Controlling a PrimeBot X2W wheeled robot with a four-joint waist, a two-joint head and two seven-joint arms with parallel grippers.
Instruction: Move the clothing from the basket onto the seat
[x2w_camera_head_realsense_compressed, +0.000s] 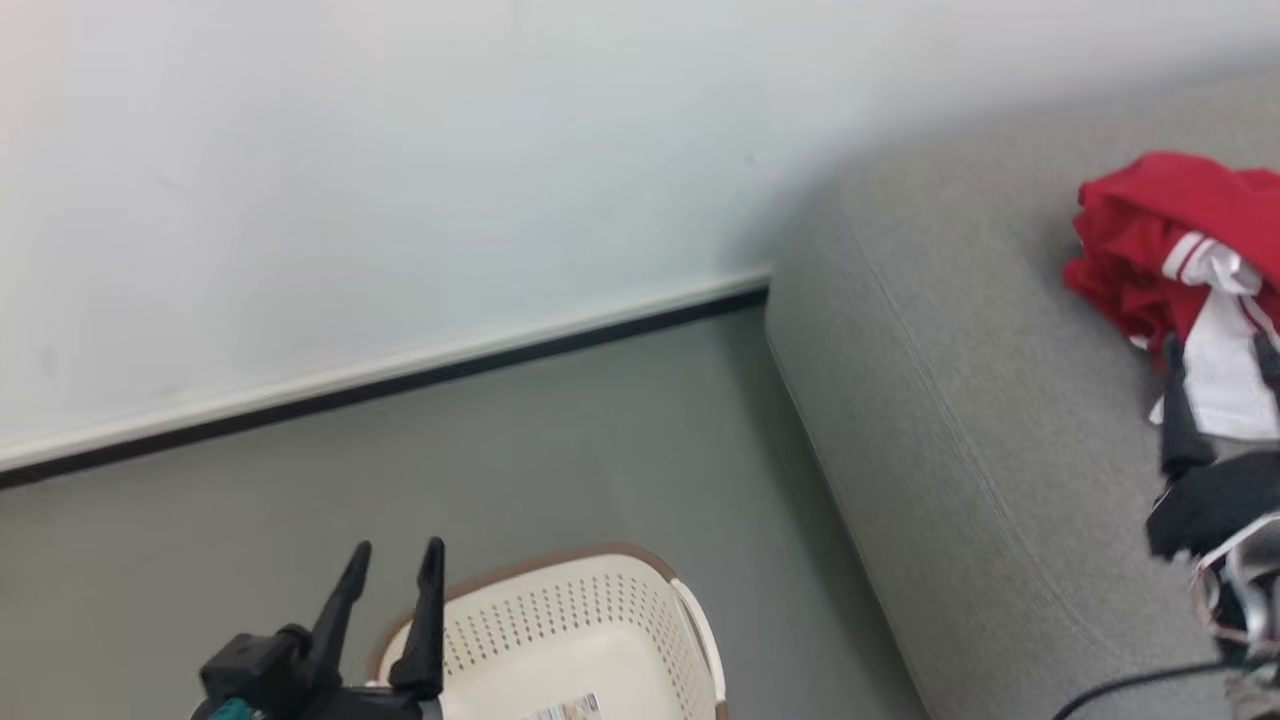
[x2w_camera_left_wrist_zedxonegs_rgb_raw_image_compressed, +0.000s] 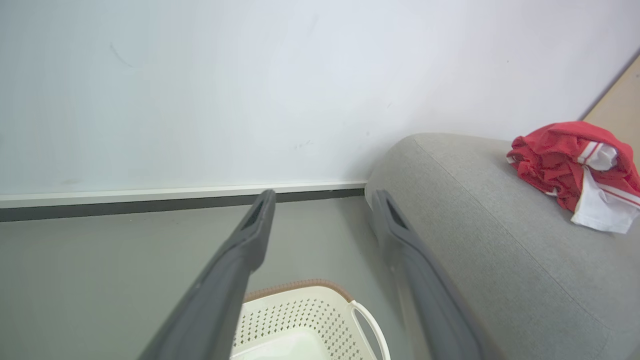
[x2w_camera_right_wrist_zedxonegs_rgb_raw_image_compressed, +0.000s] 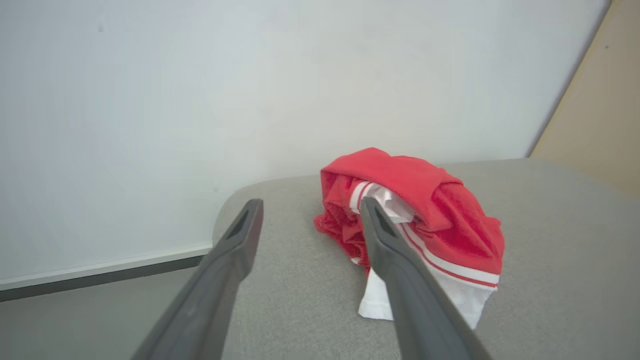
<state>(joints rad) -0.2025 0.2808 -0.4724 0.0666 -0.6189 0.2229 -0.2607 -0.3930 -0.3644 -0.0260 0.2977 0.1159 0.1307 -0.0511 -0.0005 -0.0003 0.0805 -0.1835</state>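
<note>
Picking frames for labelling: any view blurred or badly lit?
Head view: motion blur smears the grey woven sofa seat and crumpled red fabric garment. Left wrist view: left gripper, one jaw ghosted. Right wrist view: garment sharp, lighting even.

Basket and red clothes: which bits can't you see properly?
- Basket: head view's bottom edge cuts it off, left pincer covers part of its rim; clothes inside cannot be told.
- Red clothing: head view's right edge and right pincer hide part; garment count unclear.
- Basket label: too small, cut off, unreadable.
</note>
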